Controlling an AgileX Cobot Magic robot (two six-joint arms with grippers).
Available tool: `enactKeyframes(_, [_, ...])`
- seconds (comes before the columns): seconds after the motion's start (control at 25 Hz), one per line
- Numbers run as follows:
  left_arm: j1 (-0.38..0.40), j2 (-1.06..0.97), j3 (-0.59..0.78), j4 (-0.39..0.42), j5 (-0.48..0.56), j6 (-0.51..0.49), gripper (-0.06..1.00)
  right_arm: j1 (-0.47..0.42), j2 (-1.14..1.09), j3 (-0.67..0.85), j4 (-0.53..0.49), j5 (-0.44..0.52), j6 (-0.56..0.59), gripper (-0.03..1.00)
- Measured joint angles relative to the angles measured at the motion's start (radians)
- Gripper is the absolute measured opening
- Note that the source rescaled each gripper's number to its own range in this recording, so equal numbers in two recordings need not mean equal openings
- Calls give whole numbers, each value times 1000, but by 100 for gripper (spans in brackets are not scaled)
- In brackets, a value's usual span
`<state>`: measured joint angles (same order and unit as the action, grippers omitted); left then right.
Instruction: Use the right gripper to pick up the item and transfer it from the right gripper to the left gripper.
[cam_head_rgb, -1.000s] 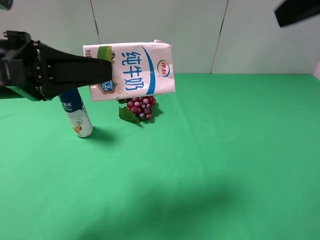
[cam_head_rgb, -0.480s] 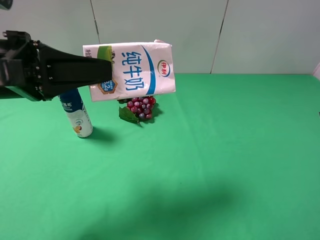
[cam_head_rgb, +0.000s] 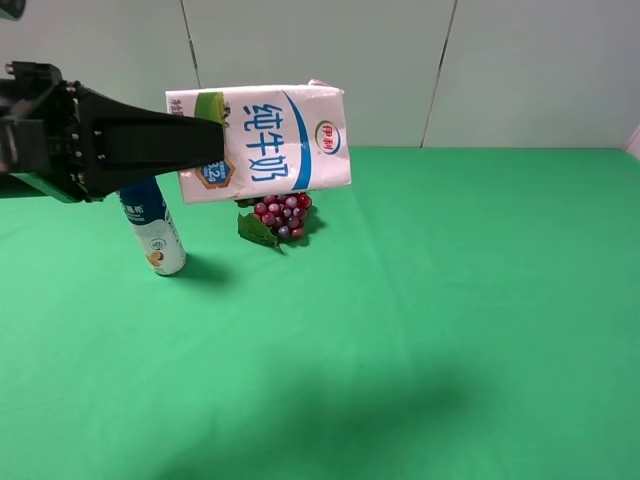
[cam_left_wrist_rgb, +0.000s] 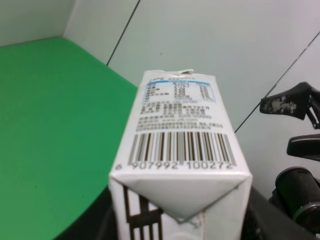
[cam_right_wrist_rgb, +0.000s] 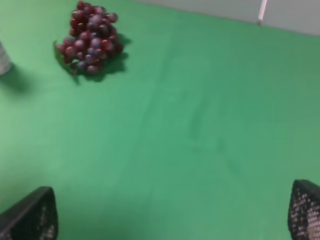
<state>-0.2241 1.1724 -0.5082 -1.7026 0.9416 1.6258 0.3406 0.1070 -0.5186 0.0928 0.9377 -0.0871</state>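
Up above the green cloth (cam_head_rgb: 450, 300), your left gripper (cam_head_rgb: 205, 142) clamps the milk carton (cam_head_rgb: 285, 140) sideways — your right gripper (cam_right_wrist_rgb: 167, 212) hangs empty, jaws spread wide, away from the grapes (cam_right_wrist_rgb: 92, 42)

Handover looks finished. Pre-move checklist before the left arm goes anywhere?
1. Hold: ok, left gripper clamps the milk carton at one end, off the table.
2. Release: ok, right gripper fingers wide apart, nothing between.
3. Separation: ok, right gripper absent from the high view.
4. Grip firmness: cannot tell; the hold covers only one end.
5. Space beneath carton: cannot tell; bottle and grapes appear near it, depth unclear.
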Motion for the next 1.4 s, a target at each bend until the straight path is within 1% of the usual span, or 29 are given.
enactKeyframes(0.12, [0, 0, 0, 0, 1, 0, 0, 0, -22, 3, -93, 10, 119, 100])
enactKeyframes(0.2, [0, 0, 0, 0, 2, 0, 0, 0, -24, 14, -132, 38, 157, 100])
enactKeyframes(0.32, [0, 0, 0, 0, 2, 0, 0, 0, -24, 30, -148, 74, 167, 100])
enactKeyframes(0.96, [0, 0, 0, 0, 2, 0, 0, -4, -24, 30, -152, 74, 168, 100])
enactKeyframes(1.04, [0, 0, 0, 0, -3, 0, 0, -29, -24, 30, -152, 74, 168, 100])
enactKeyframes(1.24, [0, 0, 0, 0, -27, 9, 0, -162, -69, 30, -152, 73, 168, 100])
enactKeyframes(1.4, [0, 0, -22, 3, -42, 17, 0, -226, -111, 30, -153, 74, 168, 100])
